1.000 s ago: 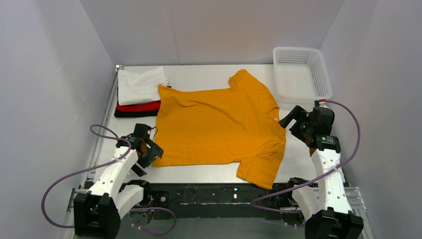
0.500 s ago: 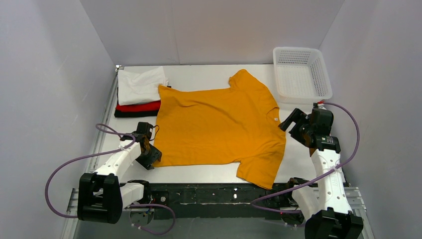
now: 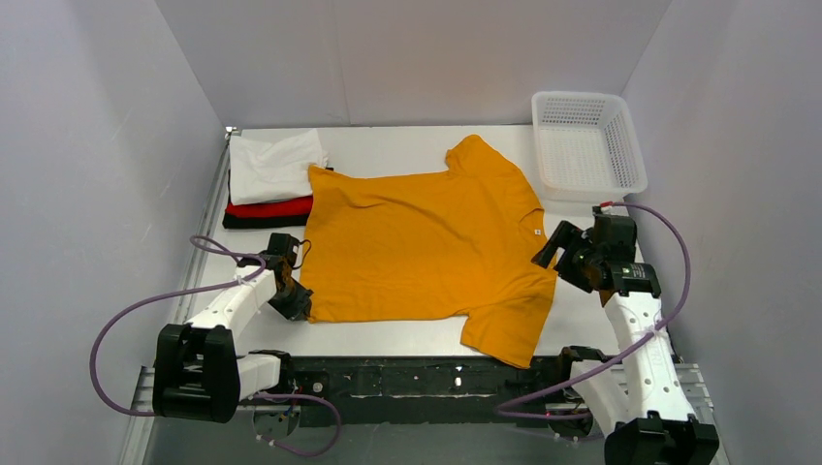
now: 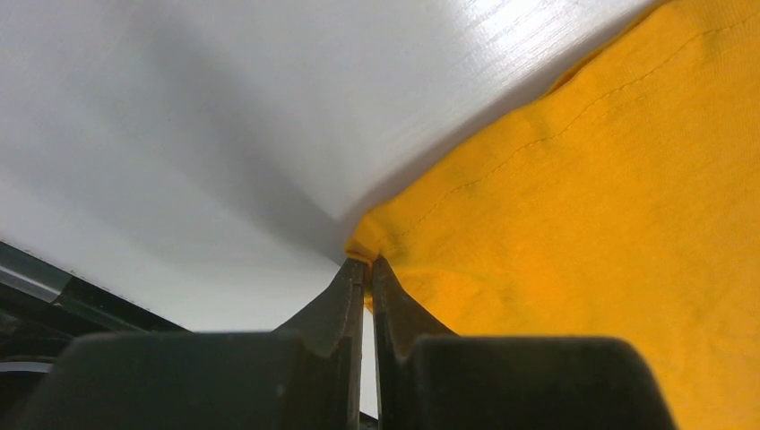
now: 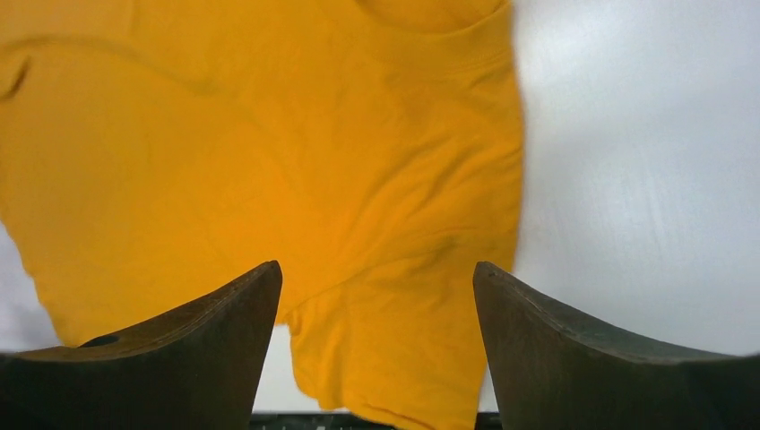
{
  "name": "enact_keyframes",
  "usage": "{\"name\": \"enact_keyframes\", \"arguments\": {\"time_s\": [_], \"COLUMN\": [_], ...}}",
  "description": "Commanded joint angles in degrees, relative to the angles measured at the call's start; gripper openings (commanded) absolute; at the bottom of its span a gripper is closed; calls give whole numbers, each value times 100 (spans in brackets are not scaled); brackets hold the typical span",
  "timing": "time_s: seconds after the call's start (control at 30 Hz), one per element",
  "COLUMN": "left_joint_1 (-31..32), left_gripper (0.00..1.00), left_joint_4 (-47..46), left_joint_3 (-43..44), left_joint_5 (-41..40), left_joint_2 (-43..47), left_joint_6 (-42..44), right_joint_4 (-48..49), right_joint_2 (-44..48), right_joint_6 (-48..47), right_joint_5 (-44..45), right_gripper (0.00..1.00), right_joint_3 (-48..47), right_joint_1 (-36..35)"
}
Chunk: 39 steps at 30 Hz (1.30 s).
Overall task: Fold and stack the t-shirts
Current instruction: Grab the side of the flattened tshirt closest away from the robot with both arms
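The mustard-orange t-shirt (image 3: 426,242) lies spread flat on the white table, collar to the right, one sleeve hanging toward the near edge. My left gripper (image 3: 294,298) sits low at the shirt's near-left hem corner. In the left wrist view the gripper (image 4: 366,262) is shut, with a small fold of orange cloth (image 4: 574,224) pinched at its tips. My right gripper (image 3: 555,254) hovers open at the shirt's right edge. In the right wrist view, the gripper (image 5: 376,269) shows the near sleeve (image 5: 403,349) below its spread jaws. Folded white (image 3: 274,165), red (image 3: 271,207) and black (image 3: 254,222) shirts are stacked at the back left.
A white lattice basket (image 3: 586,145) stands at the back right corner. Grey walls close in the table (image 3: 407,334) on the left, back and right. The black rail of the arm bases runs along the near edge.
My left gripper closed on the shirt's near-left corner. My right gripper shifted left and a little nearer, over the shirt's right edge, staying open.
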<state>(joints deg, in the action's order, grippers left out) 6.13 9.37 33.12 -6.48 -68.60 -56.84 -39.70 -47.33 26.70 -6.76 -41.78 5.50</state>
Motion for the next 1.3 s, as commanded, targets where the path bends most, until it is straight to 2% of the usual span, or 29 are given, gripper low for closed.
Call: {"name": "enact_keyframes", "arguments": {"time_s": [0.0,0.07,0.17,0.47,0.73,0.93,1.27], "left_joint_1": [-4,-6,-7,-1,-7,-3,-1], "left_gripper": [0,0,0,0,0,0,0], "left_joint_4": [624,778,877,1043,1471,1511,1464], "left_joint_3": [-131,-79,-85,-94,-190,-184,-79], "left_joint_5": [-188,-245,-270,-313,-546,-478,-472], "left_joint_2": [-155,-134,-62,237,631,773,692], "left_joint_6": [-68,-126,-225,-301,-428,-374,-380], "right_joint_4": [-586,-797,-1079,-1240,-957,-563,-764], "right_joint_2": [23,-74,-213,-361,-1077,-1570,-1584], "right_joint_6": [67,391,854,2197,2455,2482,2494], "right_joint_5": [133,485,511,375,941,814,781], "right_gripper": [85,85,82,72,66,61,60], "right_joint_3": [-370,-368,-196,819,932,1094,1016], "right_joint_1": [-1404,-2459,-3569,-5292,-5667,-5674,-5917]}}
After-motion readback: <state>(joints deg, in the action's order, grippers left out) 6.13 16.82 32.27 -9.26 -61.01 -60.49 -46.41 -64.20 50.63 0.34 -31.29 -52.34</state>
